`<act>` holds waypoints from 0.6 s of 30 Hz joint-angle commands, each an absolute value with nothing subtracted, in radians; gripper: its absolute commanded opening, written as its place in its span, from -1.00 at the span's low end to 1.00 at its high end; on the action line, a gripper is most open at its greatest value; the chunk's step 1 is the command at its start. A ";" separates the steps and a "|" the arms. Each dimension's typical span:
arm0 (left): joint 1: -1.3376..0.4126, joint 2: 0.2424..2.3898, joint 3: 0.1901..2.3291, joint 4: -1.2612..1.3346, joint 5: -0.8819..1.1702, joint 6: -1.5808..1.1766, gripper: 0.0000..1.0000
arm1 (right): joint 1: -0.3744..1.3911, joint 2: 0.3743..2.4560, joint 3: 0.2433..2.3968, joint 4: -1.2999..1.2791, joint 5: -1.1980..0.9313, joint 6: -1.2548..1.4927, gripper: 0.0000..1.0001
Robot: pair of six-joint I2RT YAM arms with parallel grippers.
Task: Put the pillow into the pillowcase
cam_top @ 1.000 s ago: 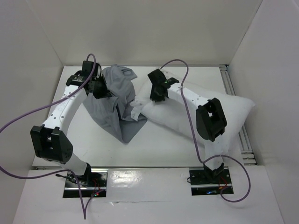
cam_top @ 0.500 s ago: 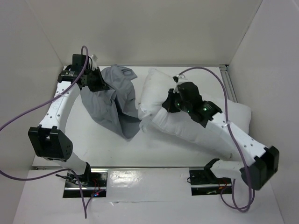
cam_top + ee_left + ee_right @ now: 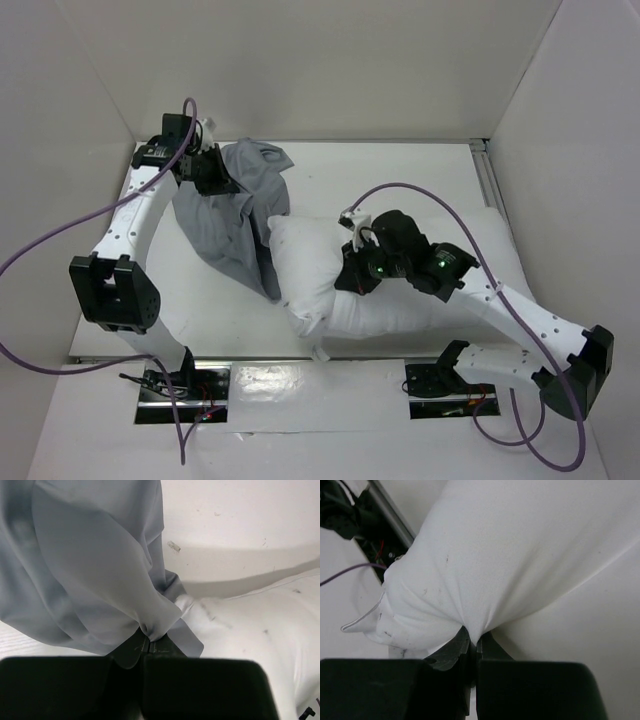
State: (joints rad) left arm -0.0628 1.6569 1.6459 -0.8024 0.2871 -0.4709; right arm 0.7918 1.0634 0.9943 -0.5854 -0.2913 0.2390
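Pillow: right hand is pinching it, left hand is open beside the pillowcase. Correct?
Not quite. The left hand is not open: it is shut on a fold of the pillowcase, as the left wrist view shows. The rest holds: the right hand is pinching the pillow.

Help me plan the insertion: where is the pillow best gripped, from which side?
Likely the pillow corner beside the pillowcase: it tapers thin enough to pinch and would lead in first. Come from above on its right, clear of the grey cloth. The right gripper pinches a middle fold.
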 commanded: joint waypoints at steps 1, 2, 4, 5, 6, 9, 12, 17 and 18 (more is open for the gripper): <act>-0.058 1.686 1.692 -0.796 0.292 -0.449 -1.00 | 0.831 1.060 1.068 -0.583 -0.400 0.199 -1.00; -0.058 1.695 1.701 -0.796 0.291 -0.449 -1.00 | 0.841 1.060 1.068 -0.592 -0.400 0.190 -1.00; -0.058 1.709 1.712 -0.796 0.282 -0.449 -1.00 | 0.867 1.069 1.094 -0.621 -0.431 0.190 -1.00; -0.058 1.719 1.721 -0.796 0.282 -0.449 -1.00 | 0.867 1.078 1.094 -0.630 -0.440 0.181 -1.00; -0.058 1.720 1.721 -0.796 0.273 -0.449 -1.00 | 0.879 1.078 1.103 -0.630 -0.449 0.181 -1.00; -0.058 1.738 1.743 -0.785 0.273 -0.459 -1.00 | 0.909 1.098 1.103 -0.656 -0.469 0.172 -1.00; -0.058 1.738 1.752 -0.785 0.282 -0.459 -1.00 | 0.943 1.138 1.103 -0.666 -0.469 0.172 -1.00; -0.058 1.706 1.740 -0.785 0.273 -0.459 -1.00 | 0.962 1.157 1.103 -0.657 -0.450 0.163 -1.00; -0.058 1.697 1.727 -0.785 0.273 -0.450 -1.00 | 0.962 1.157 1.103 -0.641 -0.449 0.163 -1.00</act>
State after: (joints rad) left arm -0.0628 1.7397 1.7115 -0.8005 0.2733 -0.4702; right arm 0.9520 1.1645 1.0420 -0.6918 -0.4114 0.1768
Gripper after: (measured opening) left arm 0.033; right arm 0.039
